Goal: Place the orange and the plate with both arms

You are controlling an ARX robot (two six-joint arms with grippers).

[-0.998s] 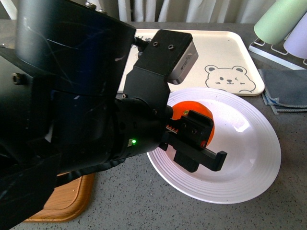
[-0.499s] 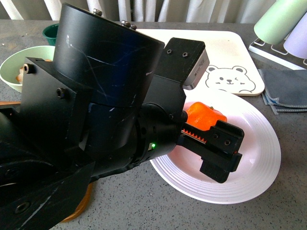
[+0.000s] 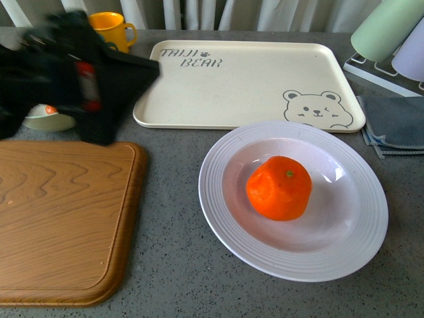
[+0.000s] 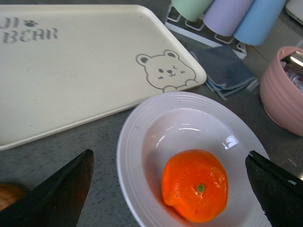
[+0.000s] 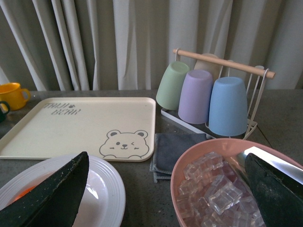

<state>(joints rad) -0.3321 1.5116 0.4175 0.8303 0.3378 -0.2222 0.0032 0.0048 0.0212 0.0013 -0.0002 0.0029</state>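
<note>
1. Release looks complete: a second ago my left gripper (image 4: 168,158) filled the front view, down over the orange (image 3: 279,187). Now that arm has swung clear to a blur on the far left, above the wooden board (image 3: 66,212).
2. Left jaws stand wide apart and hold nothing. In the left wrist view the orange sits ahead of them, roughly centred in the gap and untouched by either finger.
3. Orange rests in the well of the plate (image 3: 211,192), stem spot up. It shows no sign of rolling, though I can't judge that from one instant.
4. Plate lies flat on the grey table, just short of the bear tray (image 3: 245,79). Seen past the left jaws, its rim nearly meets the tray's corner.
5. Right gripper (image 5: 165,158) also has its jaws spread and empty. The plate's rim shows beside one jaw tip, and a pink bowl (image 5: 177,170) of ice sits close by the other.
6. My reading: the orange half is finished. If the plate is to be moved, the right arm is the nearer one, and it should grip by the rim and lift level so the fruit stays put.
</note>
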